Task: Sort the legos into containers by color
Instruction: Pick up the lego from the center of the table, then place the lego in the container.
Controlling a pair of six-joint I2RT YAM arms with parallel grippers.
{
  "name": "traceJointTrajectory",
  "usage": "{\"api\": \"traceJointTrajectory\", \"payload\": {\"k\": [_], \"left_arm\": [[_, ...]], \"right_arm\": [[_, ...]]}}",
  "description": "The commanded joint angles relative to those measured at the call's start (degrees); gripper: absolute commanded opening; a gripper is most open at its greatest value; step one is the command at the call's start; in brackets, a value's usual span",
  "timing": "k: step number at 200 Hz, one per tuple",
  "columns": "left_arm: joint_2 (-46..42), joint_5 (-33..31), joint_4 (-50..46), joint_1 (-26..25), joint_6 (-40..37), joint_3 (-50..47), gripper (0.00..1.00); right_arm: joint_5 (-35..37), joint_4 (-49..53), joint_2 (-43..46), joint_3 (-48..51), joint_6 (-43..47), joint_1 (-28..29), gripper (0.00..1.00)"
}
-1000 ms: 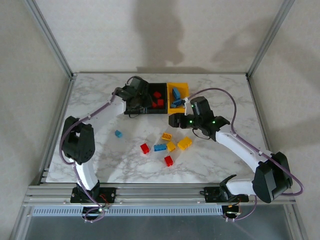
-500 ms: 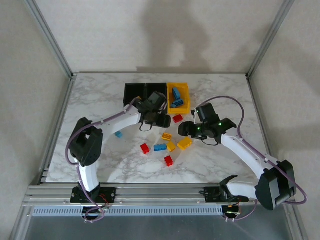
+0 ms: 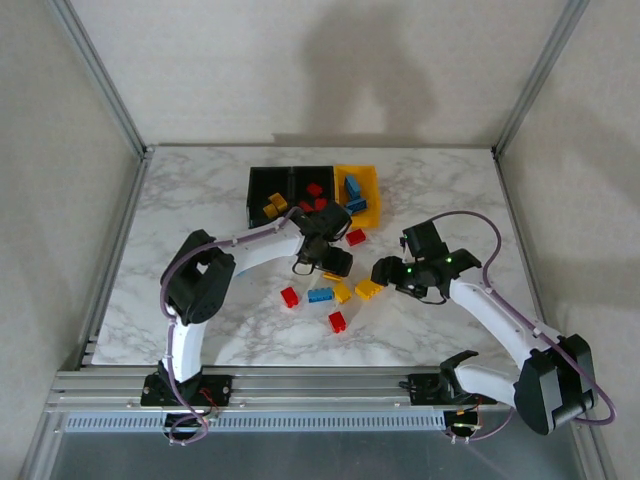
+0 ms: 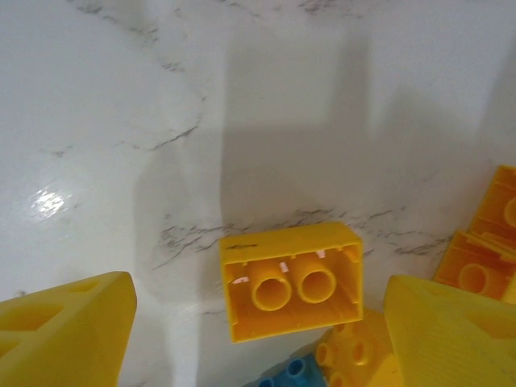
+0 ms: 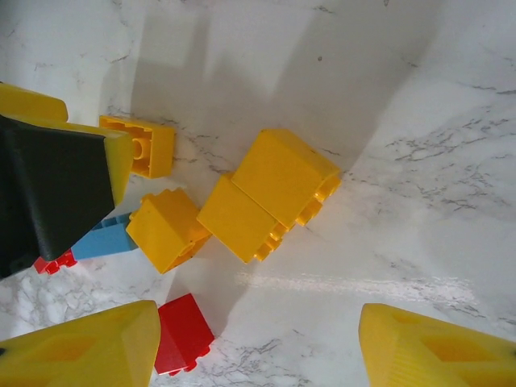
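The containers stand in a row at the back: a black bin with yellow legos, a black bin with red ones, and a yellow bin with blue ones. Loose legos lie mid-table. My left gripper is open low over an upside-down yellow brick, its fingers either side of it and apart from it. My right gripper is open above bare marble, next to two joined yellow bricks. A red brick lies by its left finger.
Loose bricks on the table: a red brick near the yellow bin, a red brick, a blue brick, yellow bricks and a red brick. The two grippers are close together over the pile. Metal frame rails border the table.
The left gripper has swung from over the bins down to the loose pile and opened wider. The right gripper has moved from beside the yellow bin toward the pile and opened.
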State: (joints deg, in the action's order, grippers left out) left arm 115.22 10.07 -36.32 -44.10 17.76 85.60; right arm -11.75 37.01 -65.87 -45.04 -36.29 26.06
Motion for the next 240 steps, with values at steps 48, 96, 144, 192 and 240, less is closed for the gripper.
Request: {"api": "traceJointTrajectory", "payload": {"k": [48,96,144,192,240], "left_arm": [[5.2,-4.4,-3.4,-2.5,1.2,2.6,0.69],[3.6,-4.2,-2.6,-2.5,2.1,3.5,0.47],[-2.6,-5.0,-0.6,0.1,4.2,1.0,0.45],[-10.4,-5.3,1.3,6.0,6.6,-3.1,0.45],[-12.7,-9.5,-0.2,13.8,6.6,-1.2,0.45]], "right_arm": [[0.5,-1.7,0.5,1.2,-1.0,-0.9,0.66],[-0.3,-3.2,0.8,1.4,-0.7,-0.9,0.66],[-8.3,-8.3,0.4,-0.3,2.8,0.9,0.65],[-10.2,-15.3,-3.6,-4.5,3.4,4.9,0.65],[-11.4,-21.5,-10.3,-9.8,3.4,6.1,0.65]]}}
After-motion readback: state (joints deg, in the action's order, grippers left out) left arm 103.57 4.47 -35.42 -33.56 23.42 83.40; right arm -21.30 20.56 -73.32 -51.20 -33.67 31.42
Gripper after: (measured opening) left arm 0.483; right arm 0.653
